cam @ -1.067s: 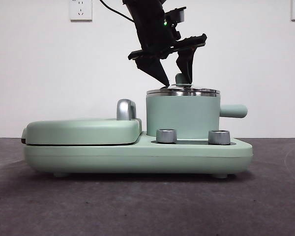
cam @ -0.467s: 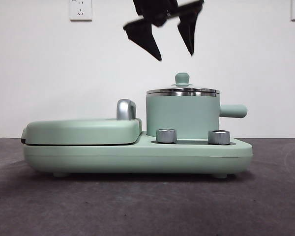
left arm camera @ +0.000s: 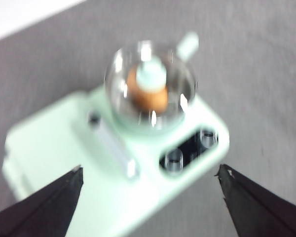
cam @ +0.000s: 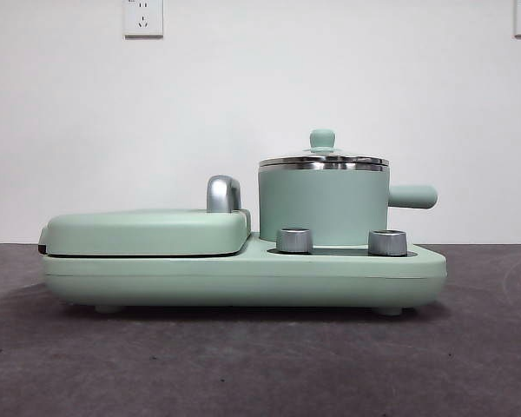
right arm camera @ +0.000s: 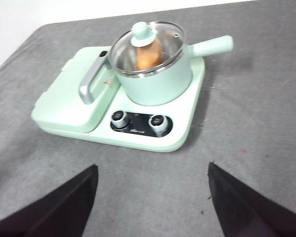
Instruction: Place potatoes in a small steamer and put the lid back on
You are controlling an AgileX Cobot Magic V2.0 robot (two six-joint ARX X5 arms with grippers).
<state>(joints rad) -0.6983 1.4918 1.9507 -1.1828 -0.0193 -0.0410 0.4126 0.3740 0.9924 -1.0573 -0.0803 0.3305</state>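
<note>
Having left front view, left claw [left arm camera: 150, 185] spread, lid [cam: 323, 161] seated

both pincers w/ plain black tapered jaws, left pincer [left arm camera: 150, 180], right pincer [right arm camera: 153, 180].

I see my left gripper [left arm camera: 150, 180] hanging high with its jaws spread wide and nothing between them. My right gripper [right arm camera: 153, 190] hangs likewise, jaws wide apart and bare.
</note>
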